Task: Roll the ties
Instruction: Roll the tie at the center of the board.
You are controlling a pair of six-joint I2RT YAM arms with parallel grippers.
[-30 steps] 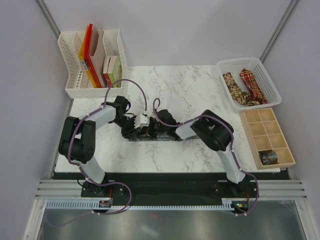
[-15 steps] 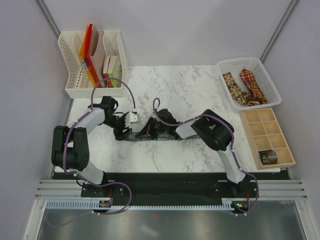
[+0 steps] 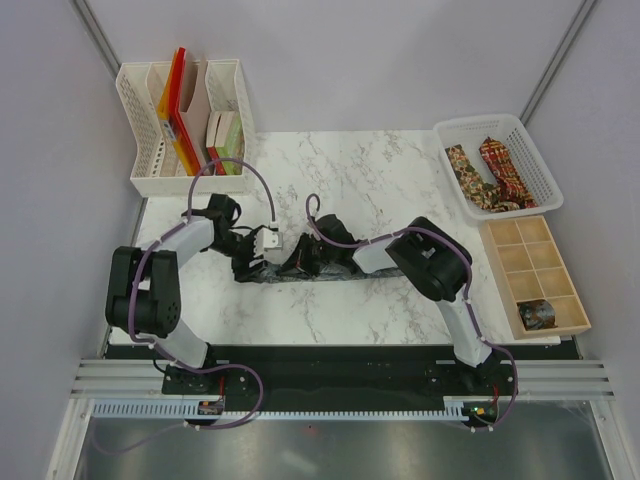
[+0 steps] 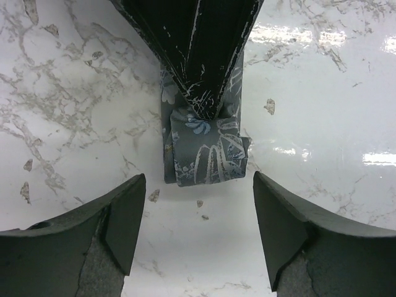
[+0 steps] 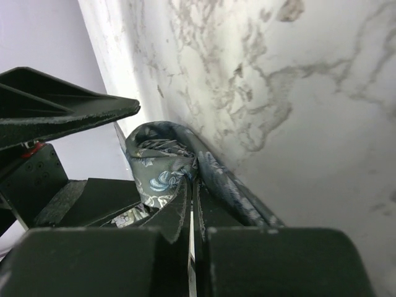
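Observation:
The dark grey-green tie [image 3: 276,272] lies on the marble table between my two grippers. In the left wrist view its partly rolled end [image 4: 207,158] lies just beyond my open, empty left gripper [image 4: 198,192], untouched by its fingers [image 4: 120,213]. My right gripper [image 5: 193,192] is shut on this tie [image 5: 162,164], pinching the fabric at the roll; it also shows in the top view [image 3: 300,262], facing my left gripper [image 3: 250,262]. The brown-gold tie [image 3: 463,172] and the red tie [image 3: 505,168] lie in the white basket [image 3: 533,145] at the back right.
A wooden compartment box [image 3: 510,262] at the right edge holds one rolled dark tie [image 3: 537,314]. A white file rack [image 3: 140,120] with coloured folders and books stands at the back left. Grey walls close both sides.
My left gripper has drawn back slightly to the left, away from my right gripper, and its arm has folded leftward. My right gripper has stayed on the tie.

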